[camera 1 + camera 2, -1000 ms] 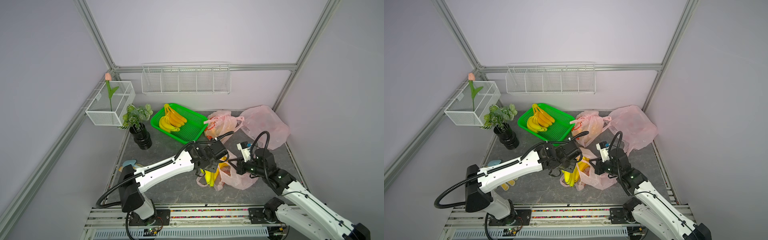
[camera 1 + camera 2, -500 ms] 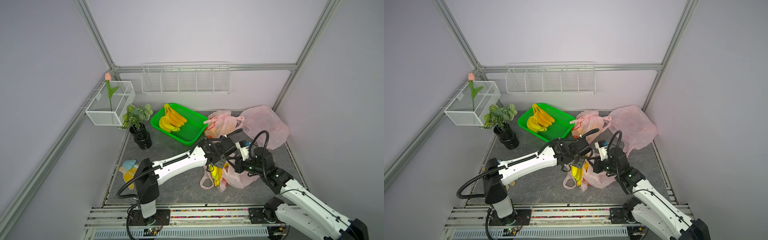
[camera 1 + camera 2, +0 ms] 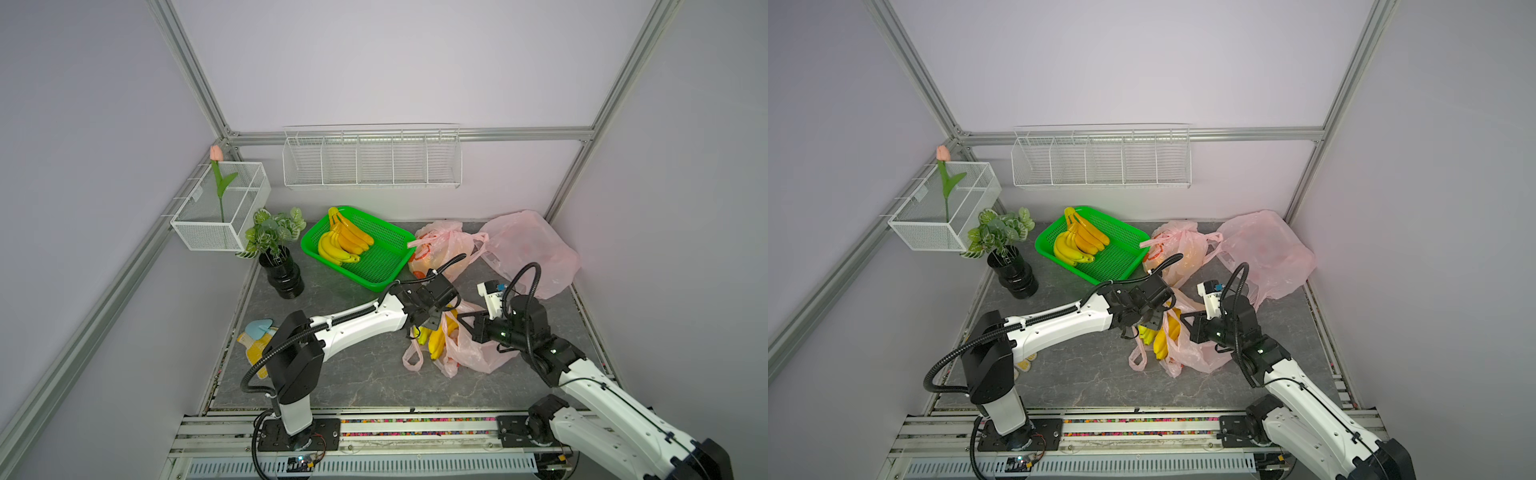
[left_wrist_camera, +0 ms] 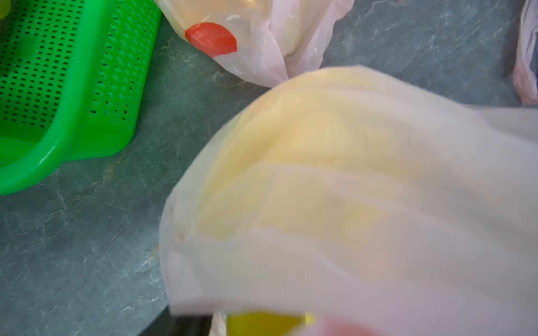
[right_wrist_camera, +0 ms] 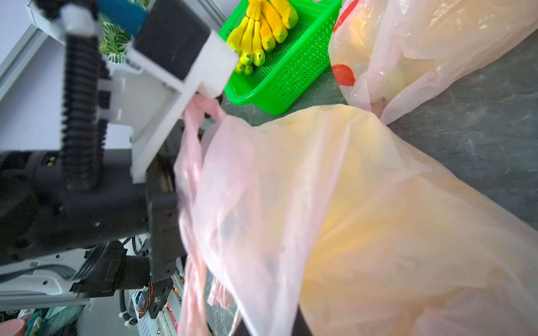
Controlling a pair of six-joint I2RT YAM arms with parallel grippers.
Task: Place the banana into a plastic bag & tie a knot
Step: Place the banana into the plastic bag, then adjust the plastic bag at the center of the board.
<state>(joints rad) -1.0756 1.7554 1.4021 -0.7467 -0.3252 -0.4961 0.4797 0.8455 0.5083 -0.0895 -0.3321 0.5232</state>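
Observation:
A yellow banana (image 3: 435,341) (image 3: 1160,338) lies half inside a thin pink plastic bag (image 3: 478,353) (image 3: 1200,353) on the grey table, its end sticking out of the mouth. My left gripper (image 3: 432,322) (image 3: 1154,322) hangs right over that mouth. In the left wrist view the bag (image 4: 334,189) fills the picture and hides the jaws. My right gripper (image 3: 463,328) (image 5: 270,325) is shut on the bag's upper edge and holds the film (image 5: 378,218) up. One handle loop (image 3: 413,359) lies slack on the table.
A green basket (image 3: 365,284) with a banana bunch (image 3: 343,245) stands behind the left gripper. A filled pink bag (image 3: 440,253) and a crumpled one (image 3: 528,253) lie at the back right. A potted plant (image 3: 280,266) stands at the back left.
My left arm has stretched out toward the right, and its gripper now sits over the bag's mouth. The right gripper has kept its hold and barely moved.

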